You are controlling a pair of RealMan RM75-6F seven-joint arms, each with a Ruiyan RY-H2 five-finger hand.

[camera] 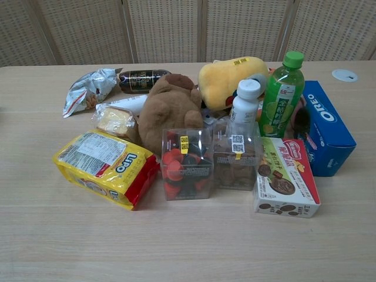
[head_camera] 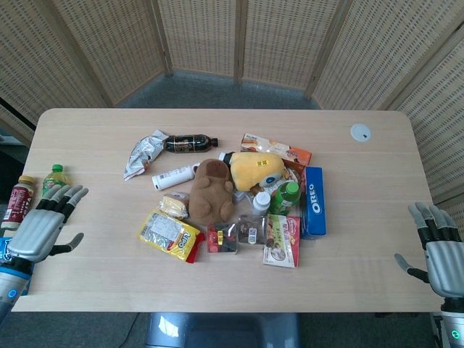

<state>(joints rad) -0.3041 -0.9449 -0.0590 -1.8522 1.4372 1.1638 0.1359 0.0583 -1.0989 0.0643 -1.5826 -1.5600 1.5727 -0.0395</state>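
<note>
Left hand (head_camera: pixel 42 227) is hovering at the pale wooden surface (head_camera: pixel 362 275)'s 9 o'clock edge, fingers spread, holding nothing; the green plastic tea bottle (head_camera: pixel 54 175) is standing just beside it at 12 o'clock. Right hand (head_camera: pixel 441 250) is hanging off the 4 o'clock corner, fingers apart, holding nothing.
</note>
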